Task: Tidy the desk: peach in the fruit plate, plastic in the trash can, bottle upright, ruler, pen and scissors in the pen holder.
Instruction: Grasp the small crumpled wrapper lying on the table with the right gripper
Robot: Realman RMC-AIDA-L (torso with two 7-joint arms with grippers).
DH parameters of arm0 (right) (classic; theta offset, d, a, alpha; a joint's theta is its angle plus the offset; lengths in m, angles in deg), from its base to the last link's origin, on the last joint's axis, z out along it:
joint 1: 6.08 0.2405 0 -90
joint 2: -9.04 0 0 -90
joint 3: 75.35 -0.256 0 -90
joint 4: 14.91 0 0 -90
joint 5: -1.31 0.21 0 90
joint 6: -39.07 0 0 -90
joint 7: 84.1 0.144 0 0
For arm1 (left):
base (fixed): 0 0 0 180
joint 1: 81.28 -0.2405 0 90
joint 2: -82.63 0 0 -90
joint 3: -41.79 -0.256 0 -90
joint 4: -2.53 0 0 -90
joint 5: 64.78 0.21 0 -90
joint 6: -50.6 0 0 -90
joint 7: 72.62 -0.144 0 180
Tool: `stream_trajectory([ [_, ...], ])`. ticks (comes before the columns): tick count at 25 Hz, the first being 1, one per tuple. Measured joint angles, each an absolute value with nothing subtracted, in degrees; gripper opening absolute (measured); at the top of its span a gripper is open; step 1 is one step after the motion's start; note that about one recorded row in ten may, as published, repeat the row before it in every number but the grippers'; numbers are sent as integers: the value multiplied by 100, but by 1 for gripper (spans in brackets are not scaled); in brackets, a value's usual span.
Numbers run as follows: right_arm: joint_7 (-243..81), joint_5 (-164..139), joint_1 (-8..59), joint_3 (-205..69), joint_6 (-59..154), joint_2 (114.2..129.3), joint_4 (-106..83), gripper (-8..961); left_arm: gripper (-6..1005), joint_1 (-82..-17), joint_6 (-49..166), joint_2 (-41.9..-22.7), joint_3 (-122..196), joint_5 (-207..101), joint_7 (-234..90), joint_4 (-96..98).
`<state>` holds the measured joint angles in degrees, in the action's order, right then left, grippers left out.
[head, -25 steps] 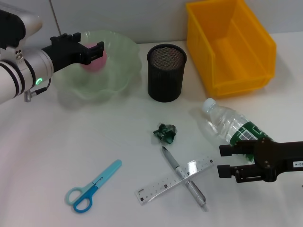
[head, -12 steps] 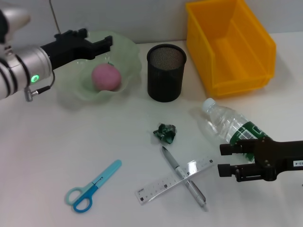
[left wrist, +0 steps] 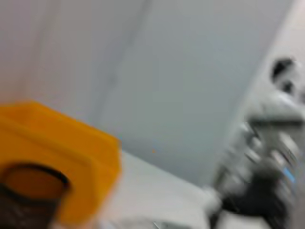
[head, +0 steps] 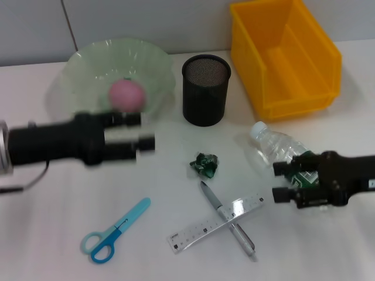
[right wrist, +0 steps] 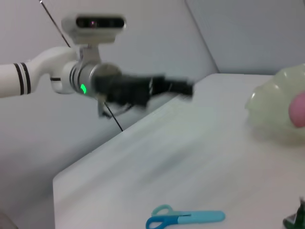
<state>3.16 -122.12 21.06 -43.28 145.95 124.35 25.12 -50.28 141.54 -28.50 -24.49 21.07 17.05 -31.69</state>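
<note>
Bottle (head: 275,150) lay on its side near the desk's right edge, light, smooth, probably slippery; its crushable body suits a gentle mid-grip. Right gripper (head: 282,181) hovered above it with fingers spread; left gripper (head: 143,130) hung open, holding nothing.

The left arm reaches in level from the desk's left edge, its wrist high over the surface; the left gripper (head: 143,130) points toward the desk's middle, fingers (head: 128,119) parted with nothing between. The right arm enters from the right edge, the right gripper (head: 282,181) low, fingers apart.
</note>
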Motion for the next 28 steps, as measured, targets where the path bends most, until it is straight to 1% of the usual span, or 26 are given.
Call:
stream_trajectory([
  [5,921,-12325,2484,-4178,14646,12417,3280,752,812,-5213,14582,-3028,-2447,2754,1229,-3160],
  [6,1250,-12530,2777,-4017,14575,12368,3493,752,811,-5312,14593,-3096,-2443,2845,1036,-3160],
  [7,1250,-12530,2777,-4017,14575,12368,3493,752,811,-5312,14593,-3096,-2443,2845,1036,-3160],
  [10,1661,-12956,3320,-3678,14346,12312,3618,752,811,-5450,14568,-3130,-2391,2872,840,-3161],
  [13,1904,-13377,3791,-3245,13983,12319,3620,752,811,-5536,14561,-3095,-2263,2876,842,-3162],
  [16,2076,-13703,4106,-2719,13580,12396,3577,752,811,-5604,14602,-3069,-2039,2877,871,-3164],
  [19,2188,-13858,4278,-2321,13256,12519,3561,753,811,-5666,14623,-3071,-1878,2879,875,-3166],
  [21,2236,-13992,4340,-2027,12939,12636,3554,753,810,-5689,14627,-3085,-1848,2878,878,-3166],
  [22,2236,-13992,4340,-2027,12939,12636,3554,753,810,-5691,14631,-3090,-1847,2878,881,-3166],
  [26,2240,-14021,4342,-1567,12492,12752,3426,753,810,-5693,14640,-3106,-1843,2879,904,-3166],
  [28,2219,-14012,4331,-1534,12403,12771,3391,753,810,-5691,14641,-3111,-1841,2881,908,-3166],
])
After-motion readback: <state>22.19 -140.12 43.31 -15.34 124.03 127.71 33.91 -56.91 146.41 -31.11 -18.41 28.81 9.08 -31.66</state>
